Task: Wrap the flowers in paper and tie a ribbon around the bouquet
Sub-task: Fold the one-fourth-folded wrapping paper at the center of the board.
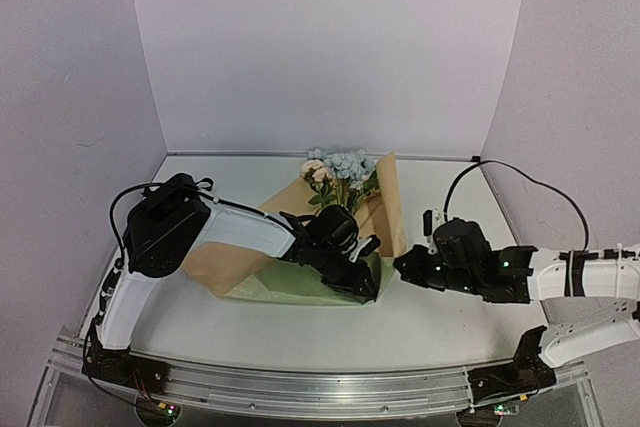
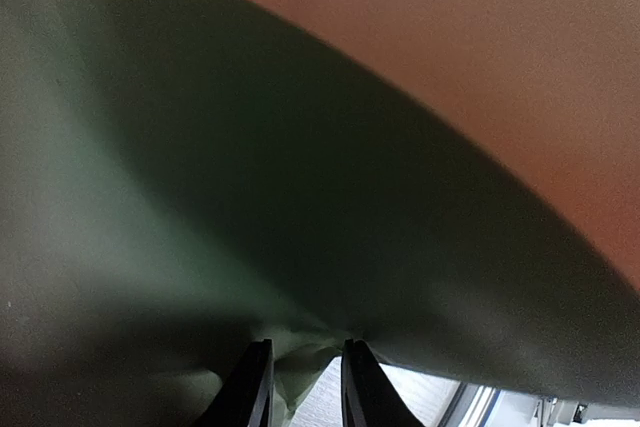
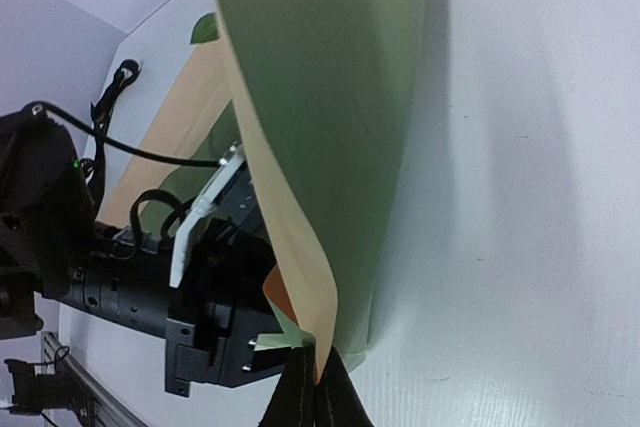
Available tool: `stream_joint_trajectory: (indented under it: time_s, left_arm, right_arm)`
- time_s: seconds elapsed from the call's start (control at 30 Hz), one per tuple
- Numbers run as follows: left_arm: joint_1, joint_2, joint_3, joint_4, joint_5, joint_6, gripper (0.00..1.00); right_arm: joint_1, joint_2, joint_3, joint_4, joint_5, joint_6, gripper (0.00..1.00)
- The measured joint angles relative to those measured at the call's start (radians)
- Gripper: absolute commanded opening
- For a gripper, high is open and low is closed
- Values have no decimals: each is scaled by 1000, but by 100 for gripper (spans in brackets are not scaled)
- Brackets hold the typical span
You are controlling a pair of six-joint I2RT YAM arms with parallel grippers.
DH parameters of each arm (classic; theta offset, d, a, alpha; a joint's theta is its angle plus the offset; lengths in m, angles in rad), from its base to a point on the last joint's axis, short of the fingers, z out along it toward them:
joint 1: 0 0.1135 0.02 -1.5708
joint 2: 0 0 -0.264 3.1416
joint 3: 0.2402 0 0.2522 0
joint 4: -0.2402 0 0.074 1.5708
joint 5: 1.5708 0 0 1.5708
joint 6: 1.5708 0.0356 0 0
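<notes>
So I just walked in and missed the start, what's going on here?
Two robot arms are wrapping flowers in a large green paper sheet on the table. The left end effector seems to pinch the sheet's near edge, the paper curling over it. The right end effector is shut on the sheet's right corner, holding it up. The flower heads poke out at the far end. No ribbon shows.
</notes>
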Motion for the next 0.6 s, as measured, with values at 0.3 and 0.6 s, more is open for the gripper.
stream_joint_trajectory:
  time_s: [0.3, 0.6]
  left_arm:
    - [0, -1, -4, 6, -2, 0, 25]
    - [-2, -18, -32, 34, -9, 8, 26]
  right_arm:
    - [4, 108, 107, -52, -60, -19, 0]
    - [4, 98, 109, -152, -43, -7, 0]
